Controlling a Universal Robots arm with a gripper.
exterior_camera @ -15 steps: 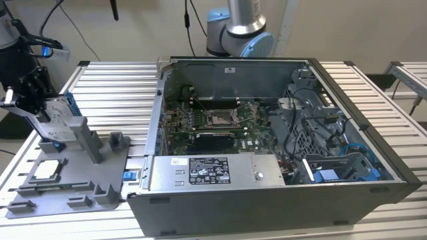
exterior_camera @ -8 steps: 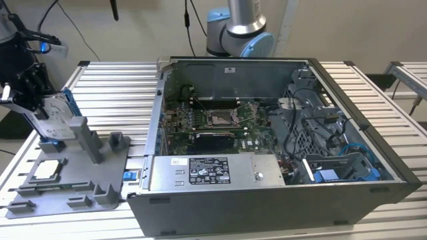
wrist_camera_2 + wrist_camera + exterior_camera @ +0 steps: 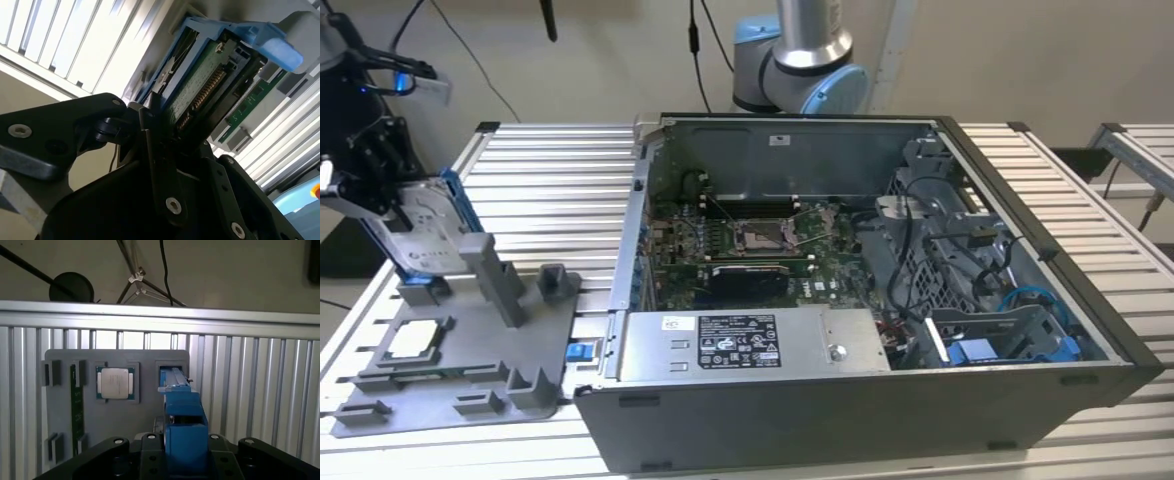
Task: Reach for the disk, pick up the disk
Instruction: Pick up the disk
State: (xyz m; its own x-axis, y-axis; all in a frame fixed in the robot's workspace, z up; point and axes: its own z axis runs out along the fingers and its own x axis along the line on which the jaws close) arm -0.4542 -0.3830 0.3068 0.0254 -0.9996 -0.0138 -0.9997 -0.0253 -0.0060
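Observation:
The disk [image 3: 430,228] is a silver hard drive in a blue bracket, standing on edge at the exterior view's far left, over a slot of the grey fixture plate [image 3: 467,375]. My gripper [image 3: 371,195] is shut on the disk's upper end. In the first wrist view the blue bracket [image 3: 182,412] runs from between my black fingers [image 3: 150,447] down to the plate's slot. The second wrist view shows the disk's green circuit side [image 3: 200,95] held against my finger [image 3: 157,150]. Whether the disk's lower end still sits in the slot I cannot tell.
A small square silver chip [image 3: 416,340] lies in a pocket of the fixture plate beside the disk's slot, with a green memory stick [image 3: 73,400] further along. The open computer case [image 3: 881,250] with its grey power-supply box [image 3: 747,345] stands at the exterior view's right. The arm's base [image 3: 801,60] is behind it.

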